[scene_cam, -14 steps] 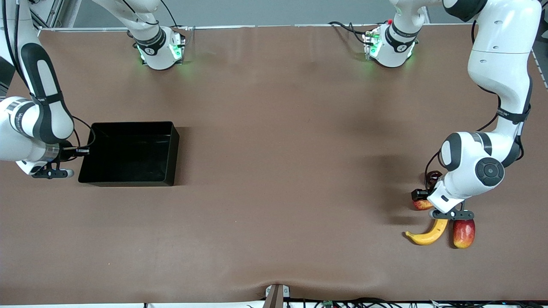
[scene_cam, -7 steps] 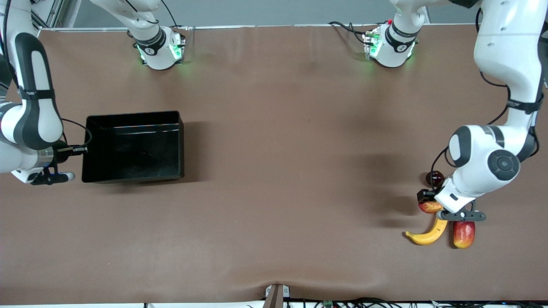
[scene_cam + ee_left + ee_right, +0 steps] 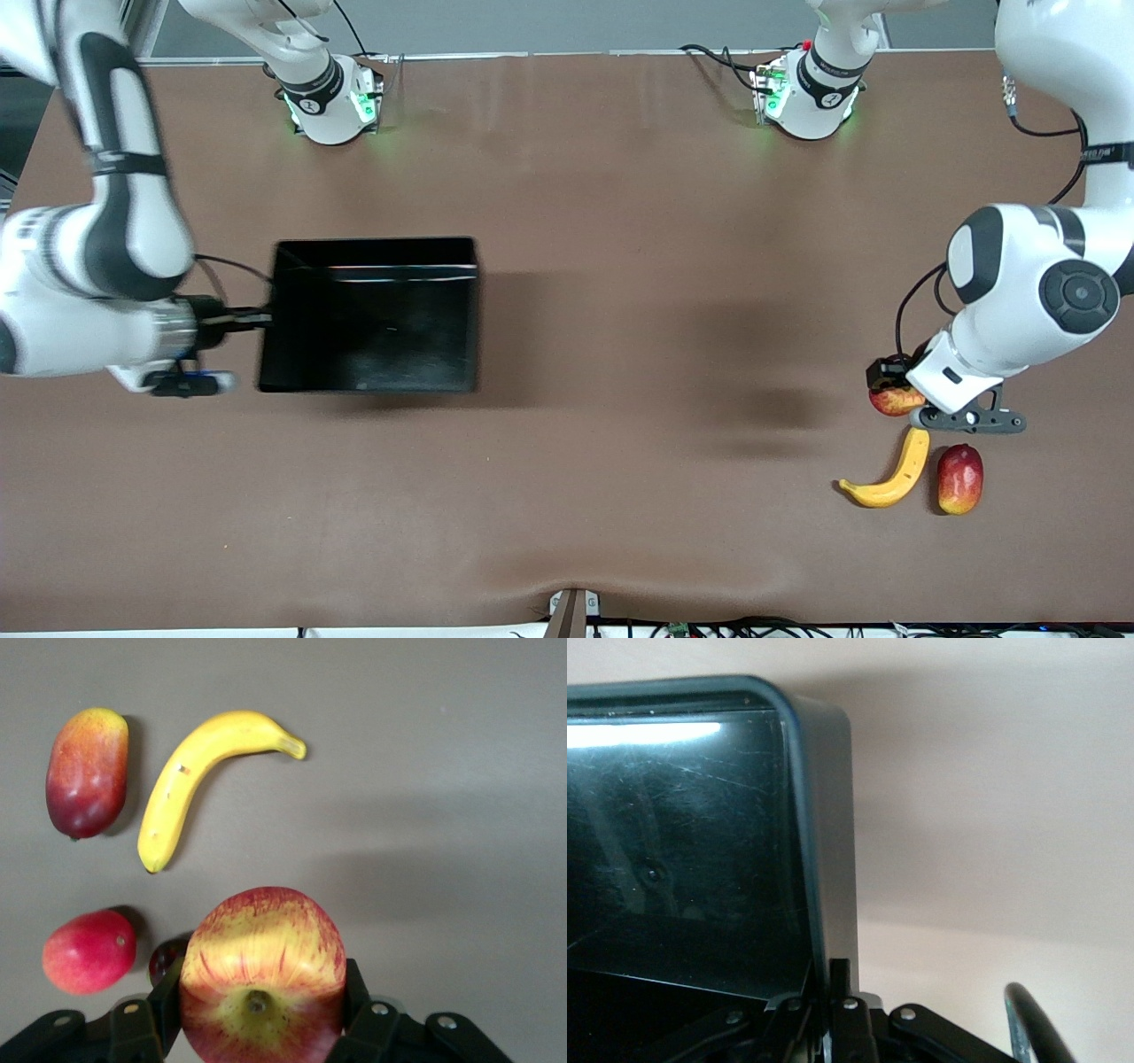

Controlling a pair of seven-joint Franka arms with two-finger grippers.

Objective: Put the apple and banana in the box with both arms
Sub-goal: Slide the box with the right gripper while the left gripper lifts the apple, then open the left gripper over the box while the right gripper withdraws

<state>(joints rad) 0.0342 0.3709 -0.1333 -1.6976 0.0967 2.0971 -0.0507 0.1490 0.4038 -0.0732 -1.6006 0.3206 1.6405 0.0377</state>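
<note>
My left gripper (image 3: pixel 891 396) is shut on the apple (image 3: pixel 897 400), red with yellow streaks, and holds it in the air over the fruit at the left arm's end of the table. In the left wrist view the apple (image 3: pixel 261 970) fills the space between the fingers (image 3: pixel 166 997). The yellow banana (image 3: pixel 889 474) lies on the table below, also seen in the left wrist view (image 3: pixel 204 771). My right gripper (image 3: pixel 263 317) is shut on the end wall of the black box (image 3: pixel 376 252) and holds it lifted. The right wrist view shows that wall (image 3: pixel 824 833) pinched in the gripper (image 3: pixel 835 985).
A red-yellow mango (image 3: pixel 959 478) lies beside the banana. The left wrist view also shows the mango (image 3: pixel 86 771), a pinkish-red round fruit (image 3: pixel 89 950) and a small dark round fruit (image 3: pixel 162 958) under the apple. Brown table mat (image 3: pixel 620 399) spans the middle.
The right gripper has carried the box toward the middle of the table. The left gripper has risen with the apple, away from the banana and mango.
</note>
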